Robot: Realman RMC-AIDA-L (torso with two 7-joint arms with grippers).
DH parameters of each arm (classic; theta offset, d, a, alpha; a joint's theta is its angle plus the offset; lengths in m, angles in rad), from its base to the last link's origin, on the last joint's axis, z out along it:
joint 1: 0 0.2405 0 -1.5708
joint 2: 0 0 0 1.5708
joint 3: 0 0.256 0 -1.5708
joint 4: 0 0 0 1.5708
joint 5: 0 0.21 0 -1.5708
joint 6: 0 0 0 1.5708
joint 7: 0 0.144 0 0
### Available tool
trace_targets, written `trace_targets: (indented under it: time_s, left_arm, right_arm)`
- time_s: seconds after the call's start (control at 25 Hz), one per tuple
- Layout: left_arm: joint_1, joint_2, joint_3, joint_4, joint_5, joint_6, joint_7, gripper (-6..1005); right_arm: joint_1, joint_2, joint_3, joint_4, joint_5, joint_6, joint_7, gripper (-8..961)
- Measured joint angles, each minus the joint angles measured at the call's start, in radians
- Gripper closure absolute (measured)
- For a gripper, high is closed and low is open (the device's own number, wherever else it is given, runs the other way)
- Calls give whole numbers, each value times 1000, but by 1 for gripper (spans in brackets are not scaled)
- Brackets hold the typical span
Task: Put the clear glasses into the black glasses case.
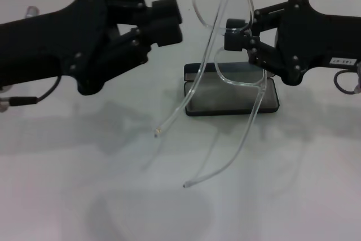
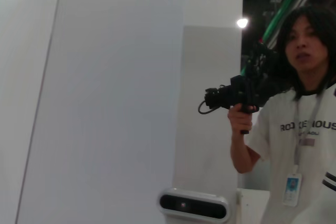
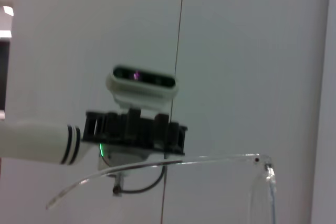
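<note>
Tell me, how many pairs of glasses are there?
1: the clear glasses hang in the right end effector, above the open black case. None other shows.

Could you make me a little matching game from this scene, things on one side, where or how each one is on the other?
Things:
1. clear glasses
2. black glasses case
3. left gripper
4. right gripper

States:
A. lying open on the table
B. shut on the frame
C. held up in the air, temple arms hanging down
D. shut, holding nothing

Pairs: 1-C, 2-A, 3-D, 4-B
</note>
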Motion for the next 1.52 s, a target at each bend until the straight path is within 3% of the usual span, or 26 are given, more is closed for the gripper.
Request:
trace_targets:
  time_s: [0.32,1.08,1.52]
  left_arm:
    - [-42,2,27,-52,22,0,10,828]
    - [-58,-1,55,-69,7,15,20,828]
    - [-111,7,54,-219,9,10,79,827]
  right_arm:
    - [51,6,-4,84,18,-17,-28,836]
    - [153,8,-11,251,56,-27,-99,836]
    - [160,9,-20,268,105,-65,-111,835]
